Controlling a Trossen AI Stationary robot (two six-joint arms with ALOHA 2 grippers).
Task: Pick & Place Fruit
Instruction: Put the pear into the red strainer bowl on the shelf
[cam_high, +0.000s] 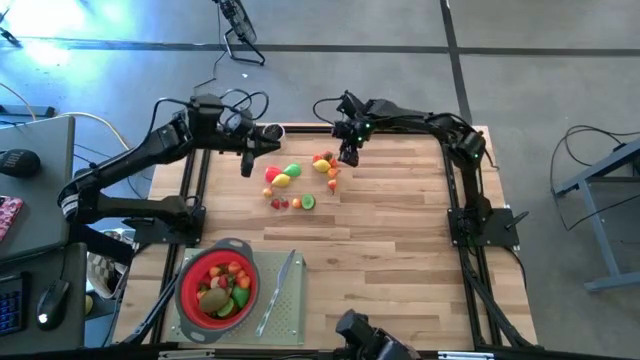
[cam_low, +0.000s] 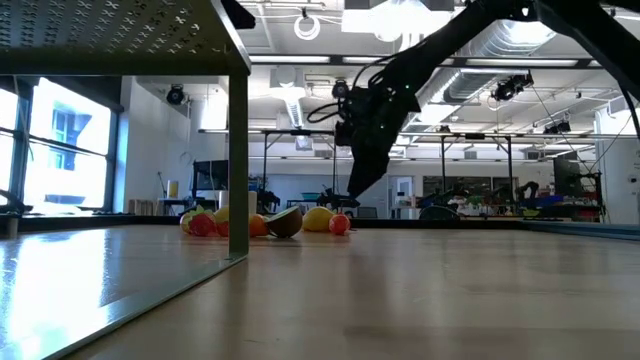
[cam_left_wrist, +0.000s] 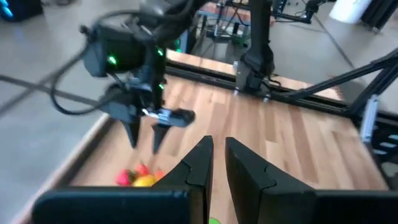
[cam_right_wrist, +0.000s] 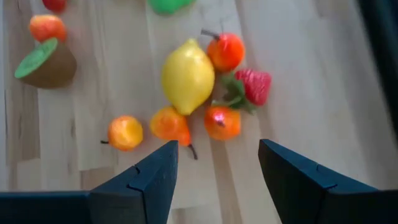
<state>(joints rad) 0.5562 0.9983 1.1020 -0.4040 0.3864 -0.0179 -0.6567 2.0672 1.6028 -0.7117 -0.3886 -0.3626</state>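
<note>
Glossy plastic fruit (cam_right_wrist: 187, 76) on smooth pale wood-plank table (cam_right_wrist: 311, 87)

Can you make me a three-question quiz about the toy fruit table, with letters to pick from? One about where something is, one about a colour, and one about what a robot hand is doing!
1. Where is the red strainer?
A. On a grey mat at the table's near left corner
B. In the middle of the table
C. Held up by an arm

2. What colour is the lemon below the right end effector?
A. Blue
B. Yellow
C. Purple

3. What is the right end effector doing?
A. Gripping the knife
B. Squeezing a strawberry
C. Hanging open and empty above the fruit

Answers: 1 A, the high view shows it on the mat beside the knife. 2 B, the right wrist view shows it bright yellow. 3 C, its fingers stand apart with nothing between them.
</note>
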